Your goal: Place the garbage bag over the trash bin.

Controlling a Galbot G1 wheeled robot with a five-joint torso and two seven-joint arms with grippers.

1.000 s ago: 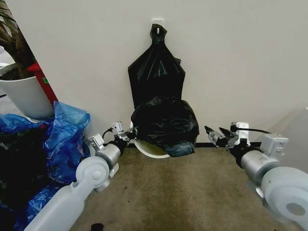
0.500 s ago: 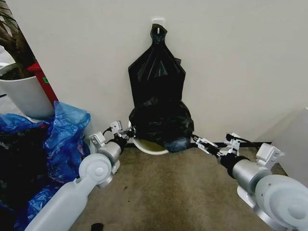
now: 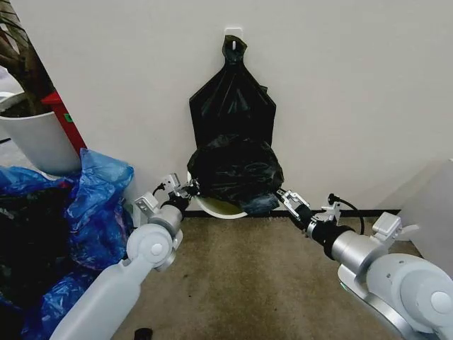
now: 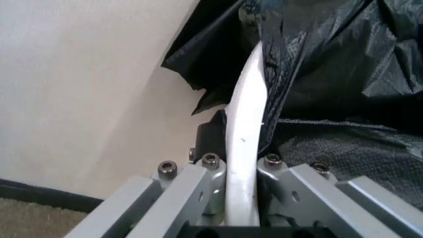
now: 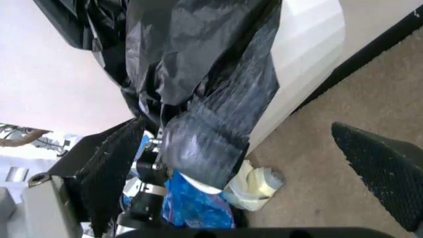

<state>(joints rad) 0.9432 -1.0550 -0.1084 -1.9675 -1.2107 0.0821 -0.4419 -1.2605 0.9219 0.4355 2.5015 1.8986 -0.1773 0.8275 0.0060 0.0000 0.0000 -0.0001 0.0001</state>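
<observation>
Head view: trash bin [image 3: 221, 207] is held up off the floor [image 3: 248, 283] in front of the wall [image 3: 340, 92], tipped so its mouth faces the robot. Garbage bag [image 3: 237, 173] is bunched over the bin's upper rim, sagging across most of the opening, with pale rim exposed below. A bunch of black bags [image 3: 232, 106] hangs from a hook [image 3: 232, 33] directly above. Left hand [image 3: 185, 190] at the bin's left rim; right hand [image 3: 288, 200] at the bag's lower right edge.

Left wrist view: left hand [image 4: 239, 166] clenched on the bin's rim [image 4: 246, 129], bag film draped just beyond.

Right wrist view: right hand [image 5: 254, 163] released, fingers [image 5: 383, 173] spread, bag hem [image 5: 205, 148] between them, nothing pinched.

Risk, as judged: the thin film could slip off the rim or tear if pulled against the clamped side; the right hand might snag the hanging bunch.

Bin's long axis leans forward and up from the wall, mouth toward the robot.
</observation>
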